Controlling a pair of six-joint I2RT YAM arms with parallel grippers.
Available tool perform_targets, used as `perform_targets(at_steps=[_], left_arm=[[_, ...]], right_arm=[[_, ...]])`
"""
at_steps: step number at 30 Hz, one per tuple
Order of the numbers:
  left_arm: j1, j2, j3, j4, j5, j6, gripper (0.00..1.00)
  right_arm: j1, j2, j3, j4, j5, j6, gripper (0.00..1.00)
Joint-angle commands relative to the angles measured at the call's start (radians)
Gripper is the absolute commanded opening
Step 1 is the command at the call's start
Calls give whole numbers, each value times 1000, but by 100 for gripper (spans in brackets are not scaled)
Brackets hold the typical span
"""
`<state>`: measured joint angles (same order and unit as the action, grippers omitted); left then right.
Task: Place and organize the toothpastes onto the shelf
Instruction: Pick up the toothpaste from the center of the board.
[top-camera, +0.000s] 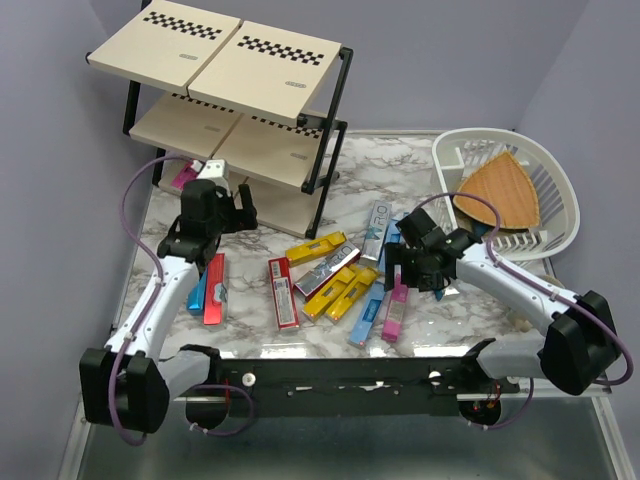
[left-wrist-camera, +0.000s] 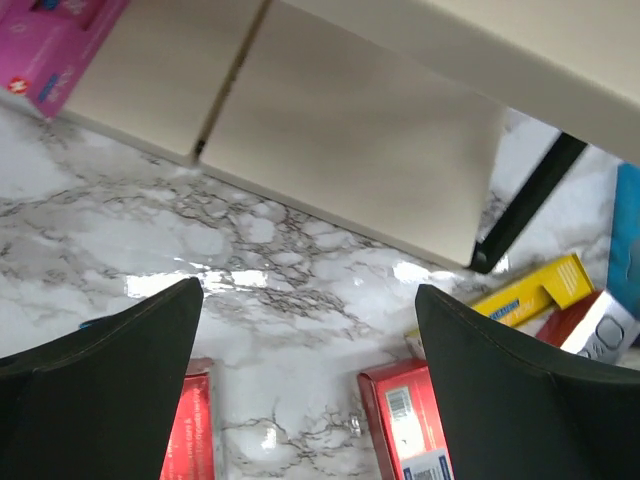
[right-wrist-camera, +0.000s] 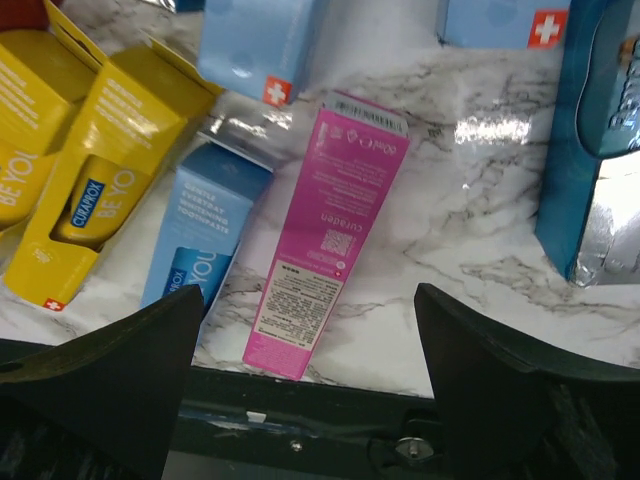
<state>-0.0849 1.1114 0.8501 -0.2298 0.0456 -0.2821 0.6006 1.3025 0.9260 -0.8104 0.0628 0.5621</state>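
Showing the loading of a shelf (top-camera: 230, 55) from a loose heap of toothpaste boxes (top-camera: 330, 280) on a marble table (top-camera: 440, 310). The left gripper (left-wrist-camera: 305, 290) hovers before the bottom board of the shelf, its fingers spread wide with nothing between them. Marble lies under the gap, with red boxes at its edges. One magenta box (left-wrist-camera: 60, 45) lies on that bottom board at its left end, probably the start of a row. The two upper tiers appear bare.

The right gripper (right-wrist-camera: 310, 295) hangs over the near side of the heap, fingers likewise apart. A pink box (right-wrist-camera: 320, 230) lies flat on the table in the gap, touching neither finger. Its long axis runs roughly between the fingers, so closing would pinch its narrow width, which suits a light carton. Yellow boxes (right-wrist-camera: 90, 200) and a blue box (right-wrist-camera: 205, 225) crowd its left side and could be nudged on descent. Most boxes remain on the table, so the task is at an early stage. A white basket (top-camera: 500, 135) holding a wooden board (top-camera: 500, 190) stands apart at far right.
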Motion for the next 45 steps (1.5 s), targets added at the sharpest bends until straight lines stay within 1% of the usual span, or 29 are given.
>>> perform_targets(at_steps=[1, 3, 9, 10, 13, 24, 26, 28, 30, 31, 34, 35, 37, 38, 39, 42, 44, 45], left_arm=[[-154, -85, 4, -72, -199, 118, 99], [-190, -114, -25, -69, -194, 116, 99], [-199, -194, -98, -49, -164, 40, 99], [-199, -199, -105, -48, -150, 35, 99], [-202, -199, -114, -42, -141, 38, 99], [-231, -163, -115, -49, -144, 50, 99], [-237, -157, -117, -46, -139, 57, 99], [-246, -156, -118, -40, -125, 63, 99], [-256, -159, -124, -33, -113, 83, 99], [-259, -162, -126, -29, -101, 92, 99], [-271, -168, -128, -17, -76, 122, 99], [-276, -171, -128, -11, -69, 129, 99], [-286, -177, -135, 20, -50, 149, 99], [-300, -183, -137, 32, -46, 156, 99], [-308, -183, -137, 55, -15, 165, 99], [-348, -193, -151, 121, 43, 218, 99], [-380, -205, -163, 162, 63, 263, 99], [-415, -208, -167, 197, 75, 277, 99]], right_arm=[[-4, -34, -41, -68, -41, 116, 95], [-4, -20, -45, -84, -44, 121, 94], [-4, 26, -64, -84, -58, 127, 90], [-4, 33, -64, -79, -58, 124, 88], [-2, 69, -67, -61, -98, 122, 84], [-1, 185, -119, 56, -179, 130, 81], [1, 202, -127, 76, -192, 137, 77], [4, 208, -138, 89, -202, 142, 77], [4, 218, -148, 99, -212, 144, 72], [4, 222, -151, 105, -216, 142, 72], [4, 224, -153, 102, -219, 131, 65], [4, 218, -151, 96, -218, 125, 56], [4, 190, -148, 77, -219, 117, 48], [4, 179, -145, 70, -219, 113, 42], [4, 173, -141, 63, -221, 101, 39], [4, 152, -95, 1, -228, 62, 33], [4, 129, -56, -51, -233, 21, 32], [4, 118, -12, -68, -236, 4, 32]])
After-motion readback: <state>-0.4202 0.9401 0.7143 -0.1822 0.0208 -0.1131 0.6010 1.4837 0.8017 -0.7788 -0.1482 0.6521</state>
